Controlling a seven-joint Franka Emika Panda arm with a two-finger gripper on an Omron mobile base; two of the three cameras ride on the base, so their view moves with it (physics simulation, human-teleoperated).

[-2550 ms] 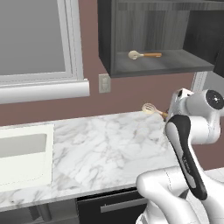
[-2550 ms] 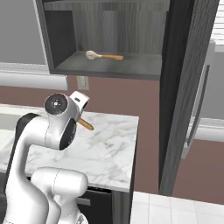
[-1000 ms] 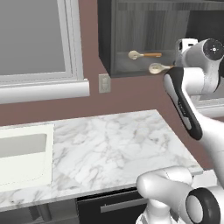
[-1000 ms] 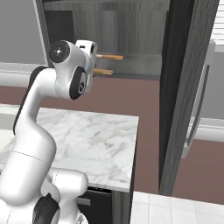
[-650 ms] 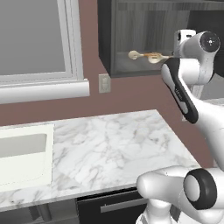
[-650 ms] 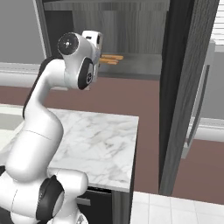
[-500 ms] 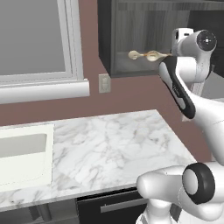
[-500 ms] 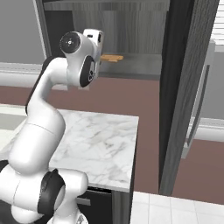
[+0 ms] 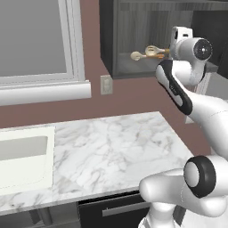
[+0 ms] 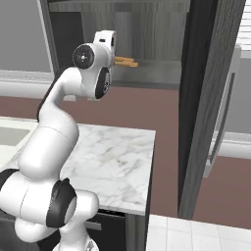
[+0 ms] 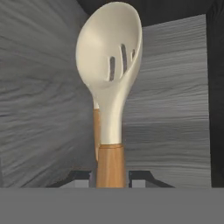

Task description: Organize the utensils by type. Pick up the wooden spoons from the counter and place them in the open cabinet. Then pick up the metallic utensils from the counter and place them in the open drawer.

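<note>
Mauve wall [image 9: 133, 95], white-framed window [image 9: 40, 44]

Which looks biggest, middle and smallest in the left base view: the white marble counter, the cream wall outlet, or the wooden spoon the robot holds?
1. White marble counter with grey veins.
2. Small cream wall outlet.
3. Held tan-handled wooden spoon looks about the same as the outlet, so that ranking is unsure.

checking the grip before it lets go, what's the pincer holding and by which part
The pincer holds a wooden spoon by its tan handle, with the slotted pale bowl pointing away into the open cabinet.
</note>
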